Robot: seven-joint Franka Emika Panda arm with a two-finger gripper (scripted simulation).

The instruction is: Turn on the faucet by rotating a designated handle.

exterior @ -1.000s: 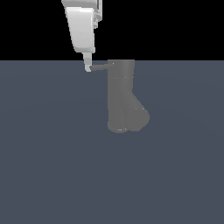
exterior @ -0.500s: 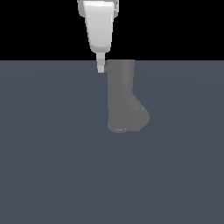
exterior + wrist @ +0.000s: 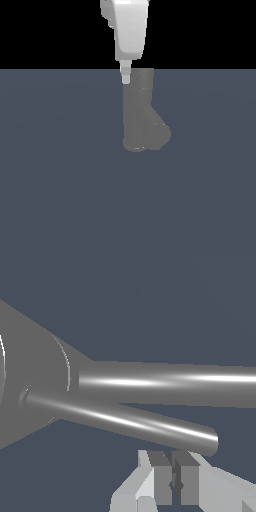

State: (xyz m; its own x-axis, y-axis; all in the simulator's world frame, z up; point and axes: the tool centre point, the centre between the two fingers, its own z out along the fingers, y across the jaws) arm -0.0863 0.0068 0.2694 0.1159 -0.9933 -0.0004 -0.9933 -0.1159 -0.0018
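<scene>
**Editor:** What does the exterior view give us?

**Photographer:** A matte grey faucet (image 3: 139, 112) stands upright on a flat slate-blue counter (image 3: 60, 190), near the middle of the scene, its rounded spout stub bulging low toward the exterior view's right. The white gripper (image 3: 126, 79) hangs down from above and ends at the faucet's top cap, on the cap's edge toward the exterior view's left. From that camera its tip appears to touch or overlap the cap; real contact cannot be confirmed.

**Editor:** And the handle?

**Photographer:** It cannot be made out in the exterior view. The wrist view shows two thin grey rods leaving the faucet's cap (image 3: 30, 376). The handle (image 3: 125, 423) is the nearer one, with a rounded free end, and lies just beside the fingertips (image 3: 161, 476). The second rod (image 3: 170, 383) runs out of the picture.

**Editor:** State of the jaws?

**Photographer:** Nearly together, with only a thin dark slit between the two grey pads (image 3: 189, 481) in the wrist view. Nothing is seen held between them. The handle's free end sits just past the pads, not between them.

**Editor:** Anything else in view?

**Photographer:** A black background above the counter's far edge.
</scene>
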